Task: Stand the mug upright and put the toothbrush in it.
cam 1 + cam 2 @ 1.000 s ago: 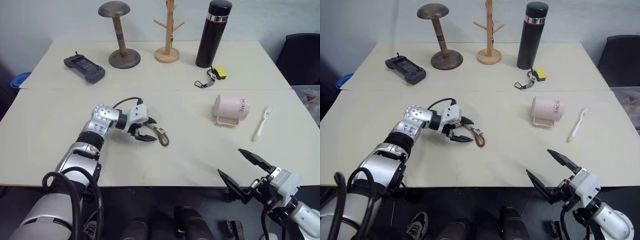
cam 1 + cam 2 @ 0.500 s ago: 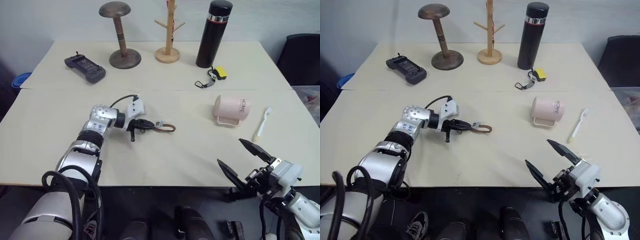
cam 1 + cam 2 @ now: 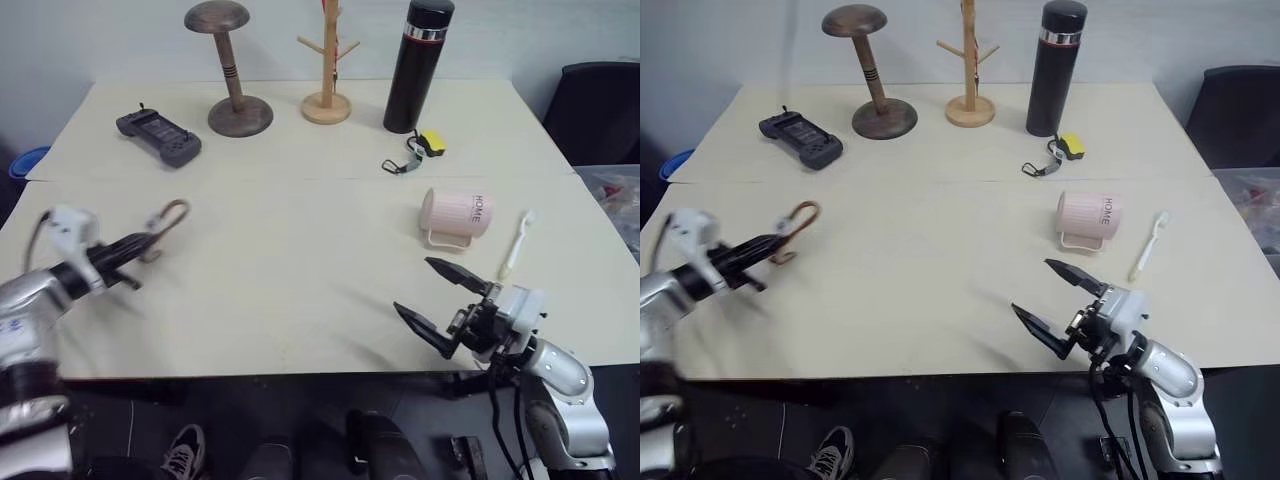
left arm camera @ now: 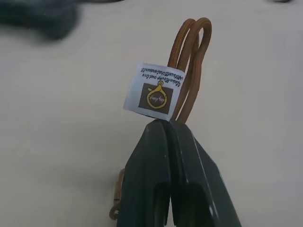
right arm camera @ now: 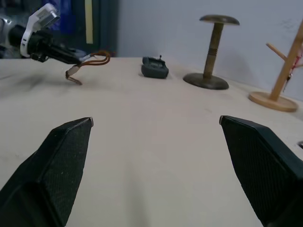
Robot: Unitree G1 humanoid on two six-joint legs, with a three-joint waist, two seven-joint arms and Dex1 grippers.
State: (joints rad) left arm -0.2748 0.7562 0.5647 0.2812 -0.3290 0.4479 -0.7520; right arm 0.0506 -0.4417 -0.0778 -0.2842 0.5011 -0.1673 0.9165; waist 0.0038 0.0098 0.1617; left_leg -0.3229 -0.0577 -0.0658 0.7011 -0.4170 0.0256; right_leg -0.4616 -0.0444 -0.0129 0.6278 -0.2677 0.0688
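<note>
The pale pink mug (image 3: pixel 456 214) lies on its side at the right of the table, its handle toward the front edge. Just right of it the white toothbrush (image 3: pixel 515 245) lies flat. My right gripper (image 3: pixel 414 285) is open and hovers over the table's front edge, in front of the mug and apart from it, with nothing between its fingers (image 5: pixel 71 142). Far to the left, my left gripper (image 3: pixel 140 243) is shut on a brown keychain strap (image 4: pixel 189 61). The strap is held clear of the table, and its loop and white tag stick out past the fingertips.
Along the back stand a tall black flask (image 3: pixel 415 65), a wooden peg rack (image 3: pixel 326 70) and a wooden mushroom-shaped stand (image 3: pixel 228 70). A black handheld controller (image 3: pixel 158 137) lies at the back left. A yellow tag with a clip (image 3: pixel 425 148) lies near the flask. A dark chair (image 3: pixel 600 110) stands right of the table.
My left gripper closed on the brown strap, lifted it off the table's middle and swung it far left. My right gripper came up and in over the front edge, staying open.
</note>
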